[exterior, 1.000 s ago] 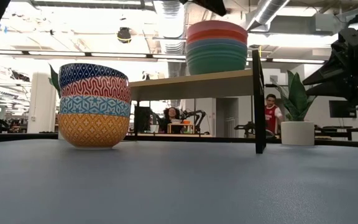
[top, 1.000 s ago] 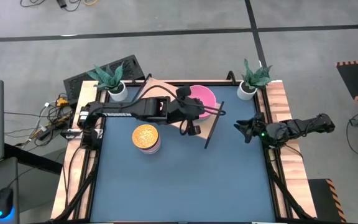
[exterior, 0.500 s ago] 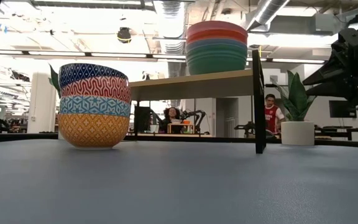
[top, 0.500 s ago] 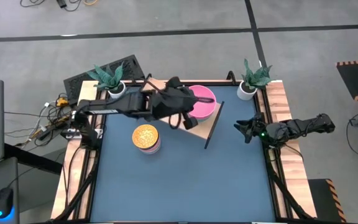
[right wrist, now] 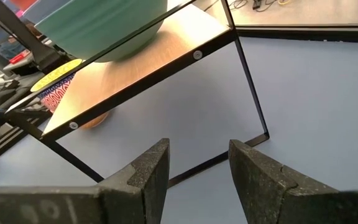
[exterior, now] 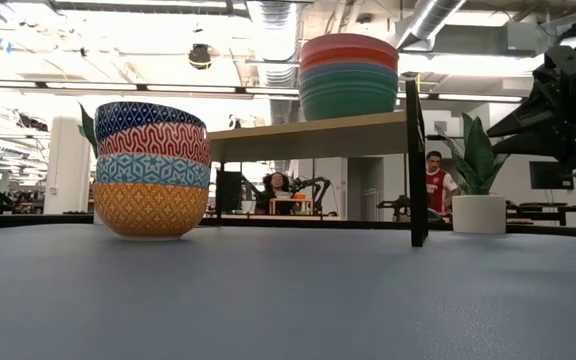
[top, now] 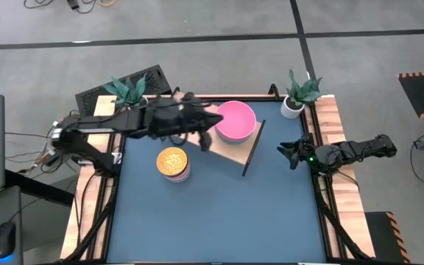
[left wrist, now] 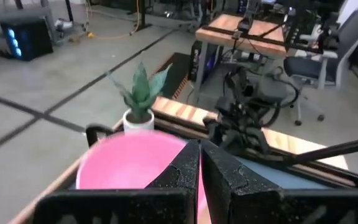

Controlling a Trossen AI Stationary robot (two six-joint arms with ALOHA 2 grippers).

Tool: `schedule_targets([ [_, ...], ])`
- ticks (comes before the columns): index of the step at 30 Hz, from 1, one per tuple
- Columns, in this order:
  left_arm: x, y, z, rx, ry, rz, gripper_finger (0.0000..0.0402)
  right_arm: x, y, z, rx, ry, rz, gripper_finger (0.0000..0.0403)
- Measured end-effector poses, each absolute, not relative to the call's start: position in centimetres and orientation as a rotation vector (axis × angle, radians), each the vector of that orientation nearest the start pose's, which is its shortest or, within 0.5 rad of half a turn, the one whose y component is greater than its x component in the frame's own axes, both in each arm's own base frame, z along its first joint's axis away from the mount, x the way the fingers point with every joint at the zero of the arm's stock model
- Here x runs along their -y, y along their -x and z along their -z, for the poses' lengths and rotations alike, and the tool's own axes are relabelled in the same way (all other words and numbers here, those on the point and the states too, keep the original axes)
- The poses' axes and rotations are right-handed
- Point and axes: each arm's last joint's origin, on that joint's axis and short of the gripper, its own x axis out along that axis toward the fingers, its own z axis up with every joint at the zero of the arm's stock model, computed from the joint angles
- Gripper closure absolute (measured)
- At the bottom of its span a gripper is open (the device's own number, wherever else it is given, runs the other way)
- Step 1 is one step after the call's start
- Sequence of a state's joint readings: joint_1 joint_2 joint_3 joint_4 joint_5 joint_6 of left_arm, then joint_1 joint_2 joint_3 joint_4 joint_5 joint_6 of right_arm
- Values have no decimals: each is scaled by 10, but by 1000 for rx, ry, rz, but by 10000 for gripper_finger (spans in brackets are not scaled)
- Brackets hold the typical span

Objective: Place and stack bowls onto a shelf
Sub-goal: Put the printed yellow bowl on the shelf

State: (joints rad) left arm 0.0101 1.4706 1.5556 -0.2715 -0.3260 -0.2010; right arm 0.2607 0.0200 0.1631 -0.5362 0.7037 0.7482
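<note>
A stack of large plain bowls [exterior: 348,76], pink on top [top: 235,121], sits on the light wooden shelf [exterior: 308,137] at the table's far middle. Patterned small bowls [top: 172,162] are stacked on the blue table, left of the shelf; the orange one at the bottom [exterior: 150,208] rests on the table. My left gripper [top: 206,135] hangs shut and empty in the air, just left of the pink bowl [left wrist: 126,165]. My right gripper [top: 282,153] waits open at the table's right edge, pointing at the shelf [right wrist: 148,62].
Two white pots with green plants [top: 129,94] [top: 300,92] stand at the far corners. The shelf's thin black legs [exterior: 417,165] reach down to the table. Wooden rails [top: 337,140] line the table's sides. The near half of the blue table [top: 219,221] is bare.
My left gripper has drawn back from the stack of large bowls toward the table's left edge, rising and rolling as it went. The bowls and the shelf have stayed where they were.
</note>
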Motion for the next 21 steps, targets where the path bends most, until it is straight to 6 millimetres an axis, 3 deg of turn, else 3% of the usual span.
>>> schedule_targets([
  [4, -7, -294, -409, -136, 227, -348, 401, -1, -75, -169, -168, -548, 542, 212],
  [11, -6, -240, -401, -107, 267, -324, 390, -1, -75, -169, -142, -641, 553, 212],
  [16, -6, -205, -415, -90, 226, -288, 346, -1, -75, -169, -138, -653, 555, 212],
  [21, -5, -179, -406, -245, 209, -266, 292, -1, -75, -169, -138, -653, 556, 212],
])
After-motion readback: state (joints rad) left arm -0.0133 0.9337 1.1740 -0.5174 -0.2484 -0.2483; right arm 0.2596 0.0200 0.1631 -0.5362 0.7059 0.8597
